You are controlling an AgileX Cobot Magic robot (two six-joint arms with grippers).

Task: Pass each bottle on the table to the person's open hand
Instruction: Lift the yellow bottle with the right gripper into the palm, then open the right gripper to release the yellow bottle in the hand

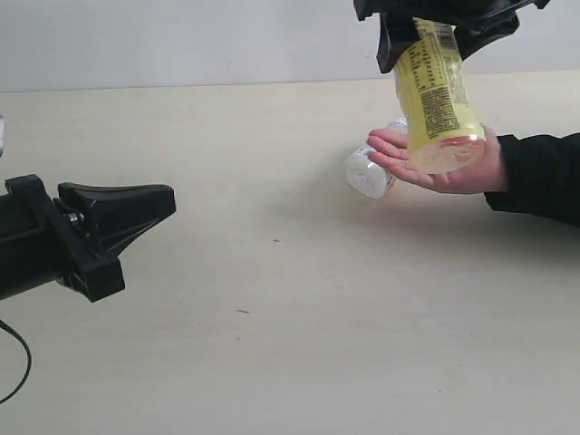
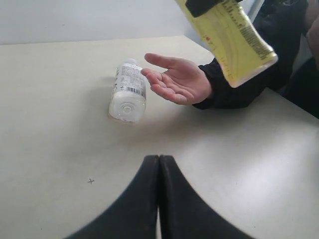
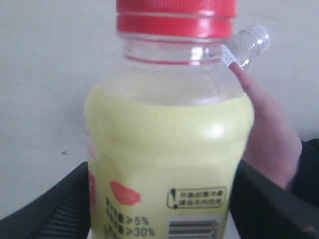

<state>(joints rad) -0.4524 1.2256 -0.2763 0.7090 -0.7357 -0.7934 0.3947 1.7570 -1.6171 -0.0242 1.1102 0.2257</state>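
Tilted red-capped yellow plastic bottle [image 1: 437, 100] is being clamped by right gripper [image 1: 441, 41] above open hand [image 1: 471, 177], left gripper [image 2: 159, 162] jaws together: roll-off being risked at release.

The yellow bottle [image 1: 437, 104], red cap up, hangs tilted in the right claw [image 1: 437, 41], base just over the open hand [image 1: 467, 179]. The clear bottle [image 1: 370, 170], white label, lies sideways on the counter [image 1: 272, 344] at the hand's nine o'clock, just beside the fingertips [image 1: 376, 140].
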